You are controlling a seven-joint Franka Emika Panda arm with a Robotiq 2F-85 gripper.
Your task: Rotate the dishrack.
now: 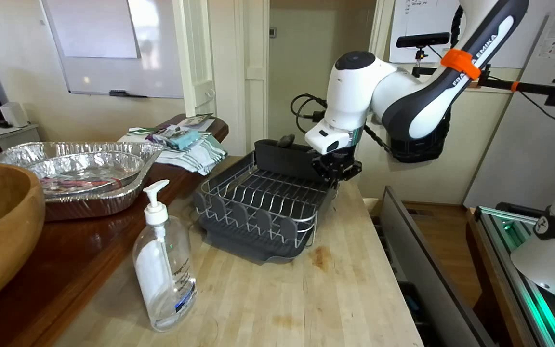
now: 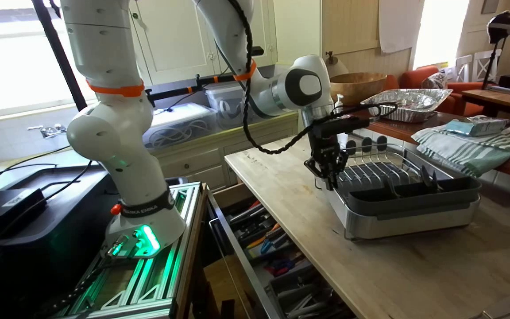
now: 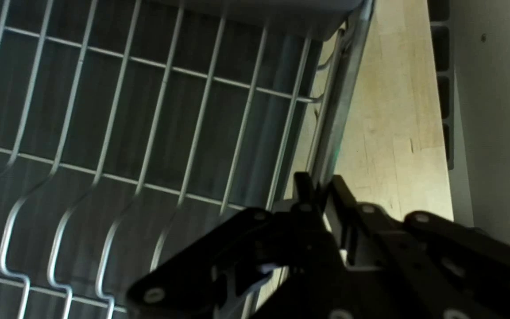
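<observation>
Gripper [image 3: 320,188] clamped on the side rail [image 3: 342,95] of the wire dishrack [image 1: 277,195], which stands on the wooden counter [image 1: 354,289]. Frame looks stiff and fairly light; smooth metal may slip in a narrow pinch. Rail near a corner should give better leverage. Long axis probably runs from round grey tabs [image 1: 240,214] to utensil caddy [image 2: 419,203], oblique to the counter's edge, caddy end nearer the open drawer [image 1: 422,265].
</observation>
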